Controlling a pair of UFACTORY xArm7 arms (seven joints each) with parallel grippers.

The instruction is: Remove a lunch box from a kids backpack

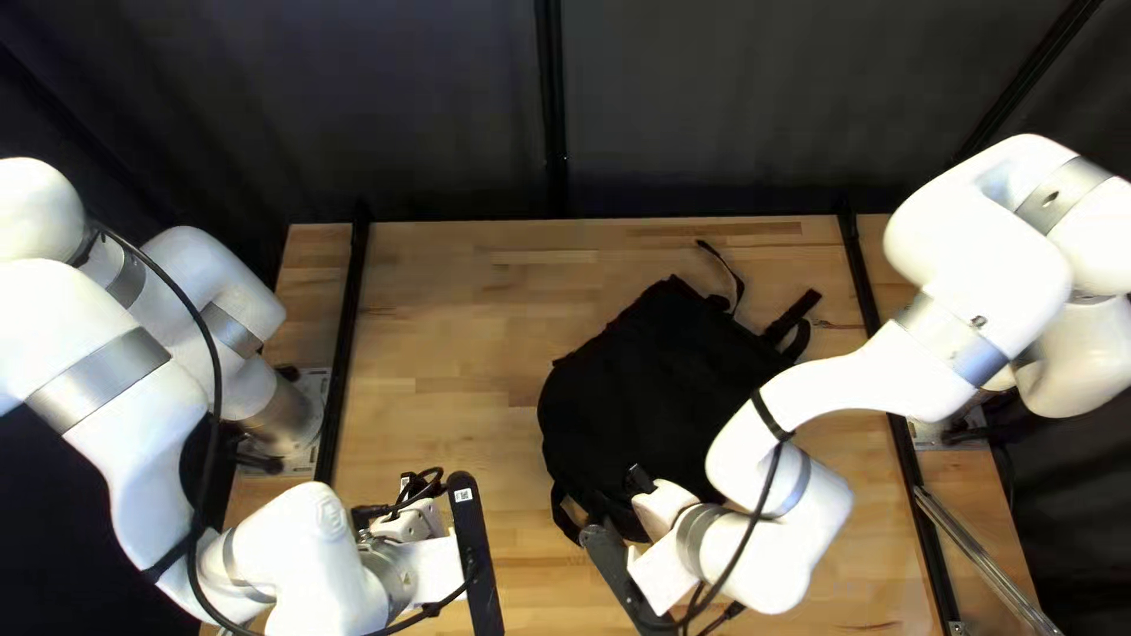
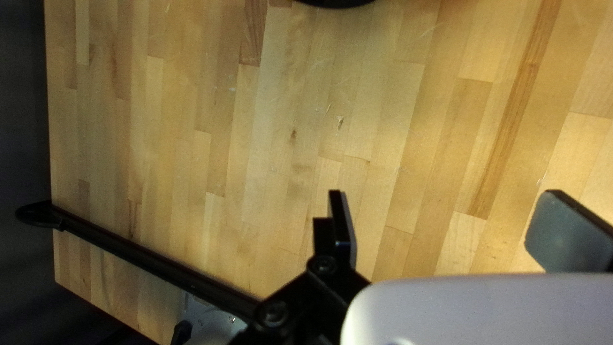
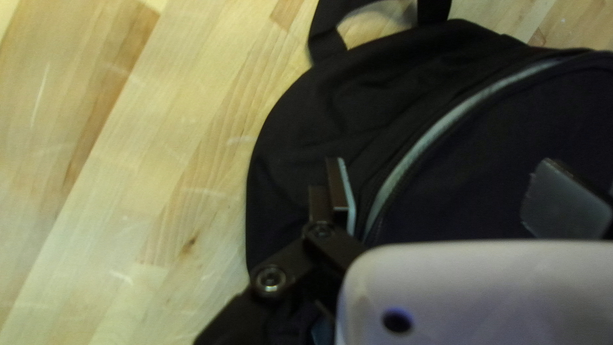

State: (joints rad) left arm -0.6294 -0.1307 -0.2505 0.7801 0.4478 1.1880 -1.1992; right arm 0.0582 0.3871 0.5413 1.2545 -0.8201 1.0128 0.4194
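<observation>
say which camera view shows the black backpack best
The top left view: it shows most of the backpack with its straps, though my right arm hides part. The right wrist view shows one rounded end close up; the left wrist view, at most a dark sliver.

backpack [image 1: 648, 389]: matt cloth | table [image 1: 454, 342]: smooth wood | curtain [image 1: 401, 106]: matt cloth

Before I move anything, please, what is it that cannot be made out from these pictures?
Inside of the backpack: top left view, hidden by its black cloth; no lunch box shows.
Dark curved thing: left wrist view, cut off by the edge.
Pale curved strip on the backpack: right wrist view, too blurred to tell zip from trim.
</observation>
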